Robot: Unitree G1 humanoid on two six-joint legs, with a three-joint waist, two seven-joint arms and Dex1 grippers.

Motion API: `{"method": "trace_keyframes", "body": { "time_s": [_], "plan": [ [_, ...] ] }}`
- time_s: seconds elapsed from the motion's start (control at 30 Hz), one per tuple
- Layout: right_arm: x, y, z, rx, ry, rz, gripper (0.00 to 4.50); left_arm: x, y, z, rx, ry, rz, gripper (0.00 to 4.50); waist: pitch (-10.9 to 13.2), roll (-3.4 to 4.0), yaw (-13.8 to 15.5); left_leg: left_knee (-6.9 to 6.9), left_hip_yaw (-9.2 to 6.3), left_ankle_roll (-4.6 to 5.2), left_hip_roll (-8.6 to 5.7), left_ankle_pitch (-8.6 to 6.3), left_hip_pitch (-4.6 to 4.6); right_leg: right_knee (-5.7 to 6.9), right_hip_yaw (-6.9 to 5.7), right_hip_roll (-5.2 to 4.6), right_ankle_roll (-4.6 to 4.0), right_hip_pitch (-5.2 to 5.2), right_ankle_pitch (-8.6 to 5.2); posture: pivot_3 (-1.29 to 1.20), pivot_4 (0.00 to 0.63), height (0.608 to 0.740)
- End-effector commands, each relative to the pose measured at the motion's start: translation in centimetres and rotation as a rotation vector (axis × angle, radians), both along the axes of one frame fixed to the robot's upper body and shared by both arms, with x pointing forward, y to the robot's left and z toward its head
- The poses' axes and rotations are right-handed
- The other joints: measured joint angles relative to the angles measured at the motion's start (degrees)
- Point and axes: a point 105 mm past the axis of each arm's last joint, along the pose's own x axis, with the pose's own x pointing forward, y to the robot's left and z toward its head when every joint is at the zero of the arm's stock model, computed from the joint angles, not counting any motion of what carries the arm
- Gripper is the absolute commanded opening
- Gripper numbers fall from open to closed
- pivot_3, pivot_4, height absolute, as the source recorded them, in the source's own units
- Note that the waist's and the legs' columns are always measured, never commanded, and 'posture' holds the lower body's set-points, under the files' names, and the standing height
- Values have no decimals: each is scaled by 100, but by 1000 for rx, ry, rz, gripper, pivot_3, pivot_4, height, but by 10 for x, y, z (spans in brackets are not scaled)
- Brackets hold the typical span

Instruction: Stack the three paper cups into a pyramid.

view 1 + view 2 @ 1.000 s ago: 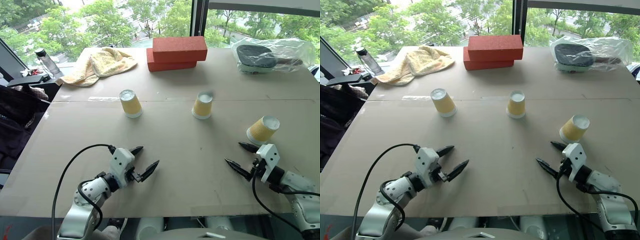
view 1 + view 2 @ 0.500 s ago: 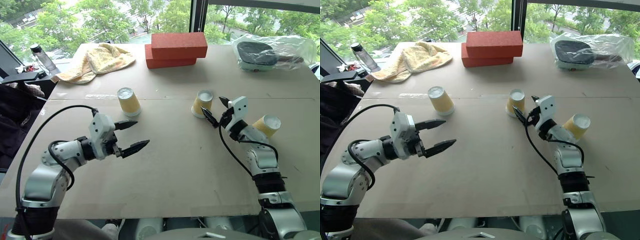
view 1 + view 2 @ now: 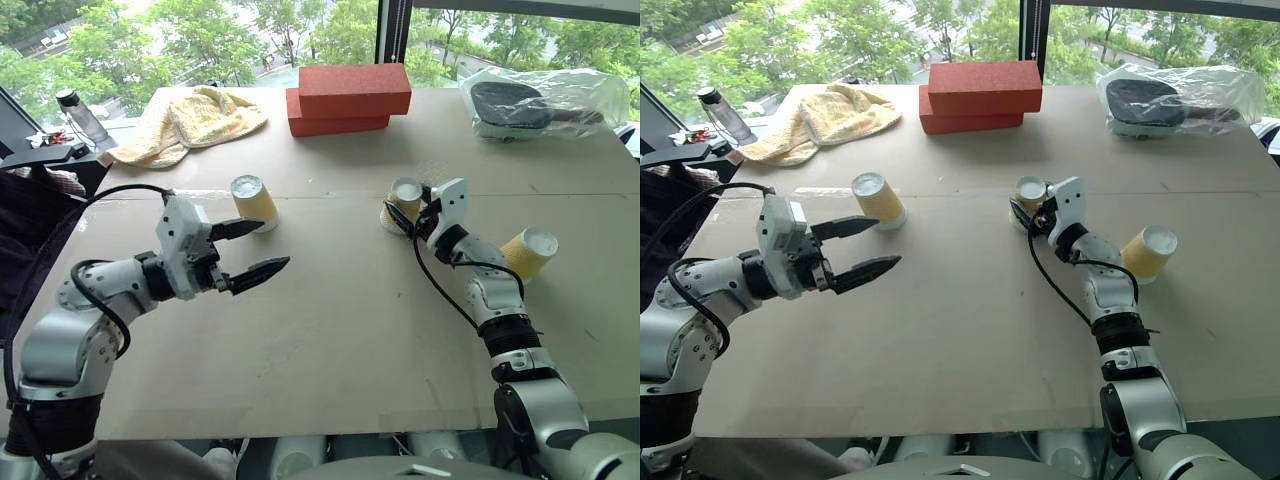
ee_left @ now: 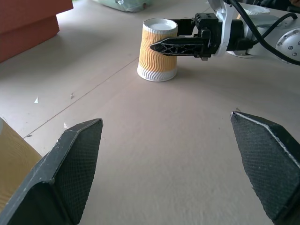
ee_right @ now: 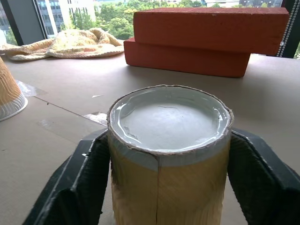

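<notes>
Three yellow-tan paper cups stand apart, upside down, on the brown table [image 3: 330,340]. My right gripper [image 3: 408,208] is shut on the middle cup [image 3: 403,203], a black finger [image 5: 89,178] pressed on each side of its ribbed wall [image 5: 171,187]. The left cup [image 3: 252,201] stands just beyond my left gripper [image 3: 270,245], which hovers open and empty above the table. The right cup [image 3: 528,252] stands to the right of my right forearm. In the left wrist view the middle cup [image 4: 158,51] has the right gripper's finger [image 4: 180,45] across it.
Two stacked red bricks [image 3: 350,98] lie at the back centre. A yellow towel [image 3: 195,120] is at the back left, with a bottle [image 3: 78,115] beyond the table edge. A plastic bag holding a dark item [image 3: 530,105] is at the back right.
My right gripper travelled from the front right edge to the middle cup and shut on it. My left arm rose from the front edge toward the left cup, staying open.
</notes>
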Motion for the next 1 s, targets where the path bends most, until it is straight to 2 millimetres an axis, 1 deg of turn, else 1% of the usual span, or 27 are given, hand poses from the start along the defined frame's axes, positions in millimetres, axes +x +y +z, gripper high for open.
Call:
{"method": "trace_keyframes", "body": {
  "time_s": [0.03, 0.17, 0.23, 0.4, 0.5, 0.53, 0.6, 0.7, 0.77, 0.8, 0.83, 0.87, 0.9, 1.0],
  "plan": [
    [-4, 4, 21, 22, -88, 38, 2102, -4, -1, 11, 2, -47, -11, 4500, 0, 0, 0, 0, 0, 0, 0, 0, 0, 0, 0, 0, 0, 0, 0, 0, 150, 730],
    [-16, 8, 20, 15, -97, 98, 2100, -4, -1, 8, 3, -39, -18, 4500, 0, 0, 2, 0, -1, -1, 1, 1, 0, 1, -1, -1, 0, 0, 0, 0, 150, 730],
    [-34, 7, 19, 12, -87, 167, 2100, -6, 0, 7, 14, -32, -32, 4500, 1, 1, 22, 0, -3, -1, 3, 1, -2, 0, -2, -2, 0, 0, 0, 0, 150, 730],
    [-89, 1, 8, -58, -27, 341, 2100, -9, 0, 5, 24, -8, -59, 4500, 5, 2, 50, 0, -13, 0, 3, 0, -9, -7, -15, -13, 0, 3, 0, 0, 150, 730],
    [-111, -1, -2, -117, 19, 401, 2100, -11, -1, 3, 32, 4, -78, 4500, 7, 1, 15, 1, -11, 7, 2, -4, -3, -2, -12, -21, 0, 5, 0, 0, 150, 730],
    [-115, -2, -3, -123, 33, 408, 2100, -12, -1, 3, 34, 5, -82, 4500, 7, 1, 1, 2, -11, 23, 4, -13, 3, 1, -11, -19, 0, 8, 0, 0, 150, 730],
    [-124, 0, -10, -151, 64, 436, 2100, -12, -1, 3, 35, 8, -88, 4500, 7, 1, -3, 2, -12, 24, 8, -14, 13, 6, -9, -10, -1, 11, 1, 0, 150, 730],
    [-122, 2, -17, -171, 73, 420, 2100, -12, -2, 2, 44, 15, -103, 4500, 7, 0, 19, 3, -16, 23, 10, -13, 14, 7, -13, 15, -1, 11, 0, 0, 150, 730],
    [-119, 1, -16, -172, 62, 404, 3098, -12, -2, 2, 47, 15, -109, 4500, 7, -1, 23, 3, -15, 22, 10, -13, 12, 5, -12, 16, -1, 11, 0, 0, 150, 730],
    [-118, 1, -15, -169, 57, 400, 3255, -11, -2, 2, 48, 15, -109, 4500, 8, -2, 24, 4, -15, 22, 9, -13, 11, 3, -12, 16, -1, 11, 0, 0, 150, 730],
    [-117, 0, -13, -164, 54, 399, 3693, -11, -2, 2, 49, 14, -109, 4500, 8, -2, 30, 4, -14, 21, 9, -12, 10, 3, -12, 17, -1, 11, 0, 0, 150, 730],
    [-117, 0, -12, -160, 52, 398, 3983, -10, -2, 2, 49, 14, -110, 4500, 8, -2, 36, 5, -15, 21, 9, -12, 9, 3, -12, 17, -1, 11, 0, 0, 150, 730],
    [-117, -2, -9, -159, 45, 396, 4460, -10, -2, 2, 50, 14, -111, 4500, 9, -2, 40, 5, -15, 17, 8, -10, 9, 4, -13, 17, -1, 11, 0, 0, 150, 730],
    [-120, -7, -3, -156, 32, 396, 4460, -10, -2, 2, 53, 14, -118, 4500, 10, -4, 44, 5, -15, 2, 8, -1, 7, 3, -14, 19, -1, 10, 0, 0, 150, 730]
  ]
}}
